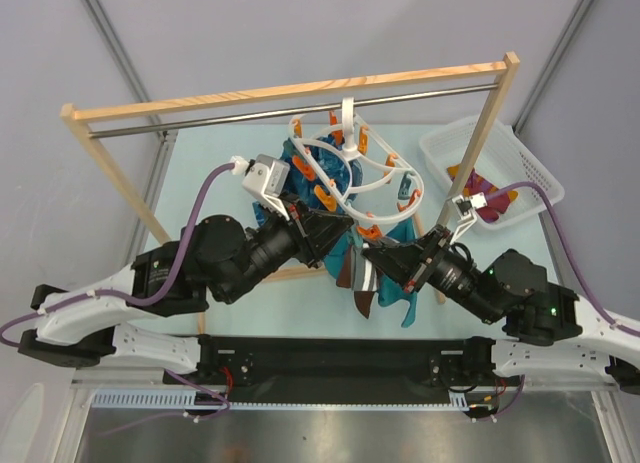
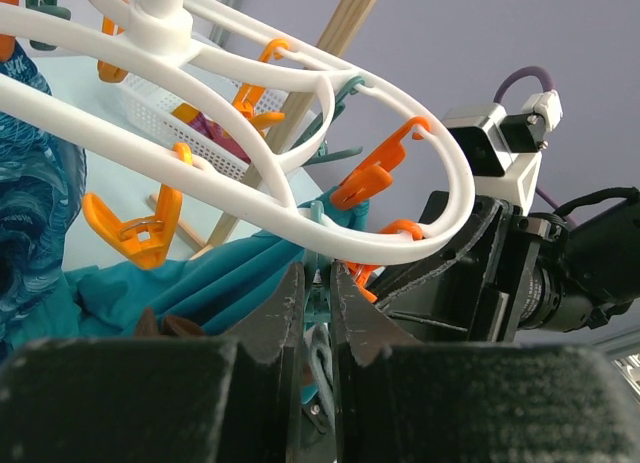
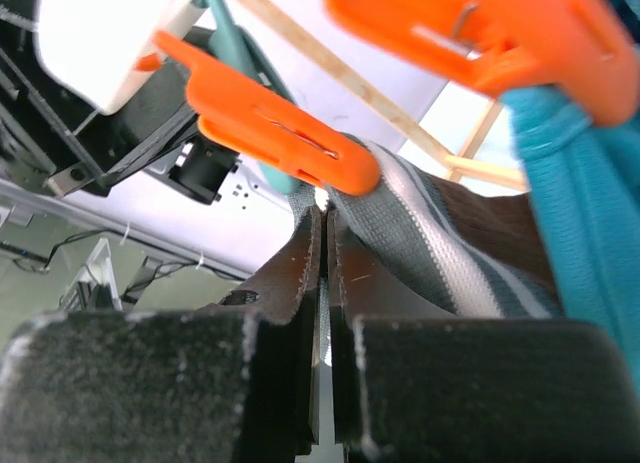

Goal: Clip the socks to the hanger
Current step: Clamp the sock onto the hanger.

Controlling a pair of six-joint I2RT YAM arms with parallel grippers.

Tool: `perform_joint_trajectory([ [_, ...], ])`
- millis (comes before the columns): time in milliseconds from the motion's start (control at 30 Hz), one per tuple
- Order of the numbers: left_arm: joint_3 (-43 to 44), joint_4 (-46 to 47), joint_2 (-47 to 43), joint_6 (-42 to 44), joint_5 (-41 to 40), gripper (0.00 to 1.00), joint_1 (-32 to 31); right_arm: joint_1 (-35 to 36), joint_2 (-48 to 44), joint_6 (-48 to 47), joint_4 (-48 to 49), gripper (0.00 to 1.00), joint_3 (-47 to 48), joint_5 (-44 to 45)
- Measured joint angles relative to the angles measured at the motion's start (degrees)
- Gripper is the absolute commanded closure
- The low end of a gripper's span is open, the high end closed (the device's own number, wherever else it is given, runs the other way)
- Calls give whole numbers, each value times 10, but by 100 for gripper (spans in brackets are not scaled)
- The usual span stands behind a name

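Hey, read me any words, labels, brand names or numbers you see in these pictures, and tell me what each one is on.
None can be read: the hanger, its orange clips and the white basket show no print in any view, and the right wrist view is too blurred close up to tell.

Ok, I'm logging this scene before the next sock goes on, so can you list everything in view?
Wooden-framed rack with metal bar: one, pale wood, standing over the table.
White plastic ring hanger: one, hooked on the bar.
Orange clips: several, dangling from the hanger.
Grey-teal clip: one, between the left fingers.
Teal cloths: some, hanging under the hanger.
Dark brown sock with grey-striped cuff: one, at the right fingertips.
White slatted basket: one, far right.
Magenta-and-orange socks: in the basket, count unclear.
Table: one, pale teal.
Left gripper: pinching the clip.
Right gripper: shut on the sock.
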Motion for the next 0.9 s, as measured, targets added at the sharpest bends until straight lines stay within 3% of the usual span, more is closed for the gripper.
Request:
perform_joint_trajectory([
  [900,-7,6,-7,0,3,100,0,0,-5,-11,75,100,-26,13],
])
